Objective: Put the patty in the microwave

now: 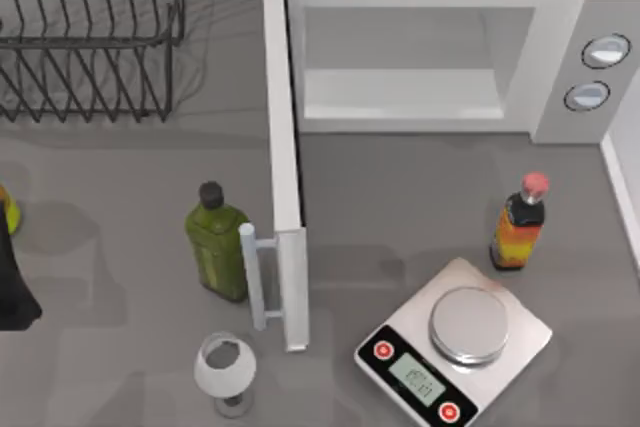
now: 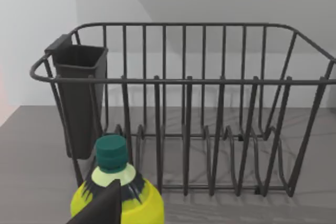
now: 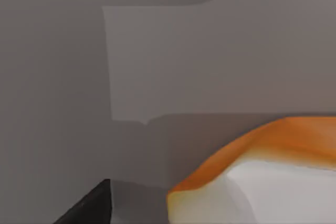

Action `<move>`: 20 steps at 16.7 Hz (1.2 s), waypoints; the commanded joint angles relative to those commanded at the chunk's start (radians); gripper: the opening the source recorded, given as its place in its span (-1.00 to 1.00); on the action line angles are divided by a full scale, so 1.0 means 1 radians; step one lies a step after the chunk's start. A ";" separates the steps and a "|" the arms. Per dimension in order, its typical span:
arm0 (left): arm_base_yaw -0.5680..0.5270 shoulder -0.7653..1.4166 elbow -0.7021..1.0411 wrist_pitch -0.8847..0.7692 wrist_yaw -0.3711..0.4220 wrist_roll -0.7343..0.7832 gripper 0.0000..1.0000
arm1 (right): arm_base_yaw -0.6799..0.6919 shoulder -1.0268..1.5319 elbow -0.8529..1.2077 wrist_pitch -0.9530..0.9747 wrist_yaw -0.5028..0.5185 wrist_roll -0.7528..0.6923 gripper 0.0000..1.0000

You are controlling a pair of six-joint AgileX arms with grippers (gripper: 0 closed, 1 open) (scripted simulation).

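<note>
Patty, a small glossy orange-brown rounded lump point(image 3: 273, 145), lies close by the right gripper point(image 3: 89, 207); whether that claw is clenched on it I cannot tell. It looks light, slick and perhaps soft, so a gentle hold across its widest middle seems best. The large white boxy microwave point(image 1: 560, 67) stands open at the desk's far edge. The left gripper point(image 1: 15, 292) is parked at the left edge, its state unclear.

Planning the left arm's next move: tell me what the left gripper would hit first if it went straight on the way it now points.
Probably the yellow bottle with a green cap, right ahead of the left gripper's dark fingertip; behind it stands the wire dish rack. Depth is unclear.
</note>
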 joint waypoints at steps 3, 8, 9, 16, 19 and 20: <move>0.000 0.000 0.000 0.000 0.000 0.000 1.00 | 0.000 0.000 0.000 0.000 0.000 0.000 -0.66; 0.000 0.000 0.000 0.000 0.000 0.000 1.00 | 0.000 0.000 0.000 0.000 0.000 0.000 -1.00; 0.000 0.000 0.000 0.000 0.000 0.000 1.00 | 0.000 0.000 0.000 0.000 0.000 0.000 -1.00; 0.000 0.000 0.000 0.000 0.000 0.000 1.00 | 0.012 -0.091 0.051 -0.110 0.001 0.016 -1.00; 0.000 0.000 0.000 0.000 0.000 0.000 1.00 | 0.011 -0.169 0.137 -0.211 0.016 0.027 -1.00; 0.000 0.000 0.000 0.000 0.000 0.000 1.00 | 0.011 -0.208 0.180 -0.266 0.018 0.031 -1.00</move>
